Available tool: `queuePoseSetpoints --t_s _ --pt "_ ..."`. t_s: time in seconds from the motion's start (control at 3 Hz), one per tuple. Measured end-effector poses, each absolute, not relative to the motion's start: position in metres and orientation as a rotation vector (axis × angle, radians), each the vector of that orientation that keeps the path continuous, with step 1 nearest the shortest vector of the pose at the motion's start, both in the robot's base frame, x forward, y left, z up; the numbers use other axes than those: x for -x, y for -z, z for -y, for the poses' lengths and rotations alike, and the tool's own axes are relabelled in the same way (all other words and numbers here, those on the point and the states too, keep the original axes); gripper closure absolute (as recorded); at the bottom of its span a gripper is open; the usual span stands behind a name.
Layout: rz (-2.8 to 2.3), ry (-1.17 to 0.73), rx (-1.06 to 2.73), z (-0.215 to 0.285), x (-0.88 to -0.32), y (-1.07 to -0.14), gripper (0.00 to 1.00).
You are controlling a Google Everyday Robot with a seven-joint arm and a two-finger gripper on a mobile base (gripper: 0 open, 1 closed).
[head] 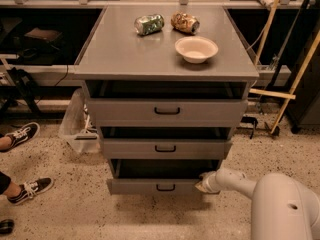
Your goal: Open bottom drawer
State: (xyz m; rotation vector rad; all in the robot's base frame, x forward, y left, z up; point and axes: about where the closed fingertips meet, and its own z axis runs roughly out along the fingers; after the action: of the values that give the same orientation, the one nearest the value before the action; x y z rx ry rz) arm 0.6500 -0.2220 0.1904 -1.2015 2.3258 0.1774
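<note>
The bottom drawer [150, 186] is the lowest of three grey drawer fronts, with a small black bar handle [165, 187]. It stands pulled out a little, with a dark gap above its front. My gripper [202, 184] is at the drawer's right end, at the top edge of the front, on my white arm [240, 184] that reaches in from the lower right.
The middle drawer [165, 148] and top drawer [166, 111] also stand slightly out. On the cabinet top [115, 54] lie a green can [149, 24], a brown can [185, 22] and a white bowl [196, 49]. A person's shoes [22, 134] are at the left; wooden sticks [292, 84] lean at the right.
</note>
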Motion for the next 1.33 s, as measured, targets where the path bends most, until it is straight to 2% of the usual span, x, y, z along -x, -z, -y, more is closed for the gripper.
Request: queuePoseSetpoints --t_s 1.33 --pt "-2.299 -0.215 1.199 0.223 -0.618 -0.190 1.00"
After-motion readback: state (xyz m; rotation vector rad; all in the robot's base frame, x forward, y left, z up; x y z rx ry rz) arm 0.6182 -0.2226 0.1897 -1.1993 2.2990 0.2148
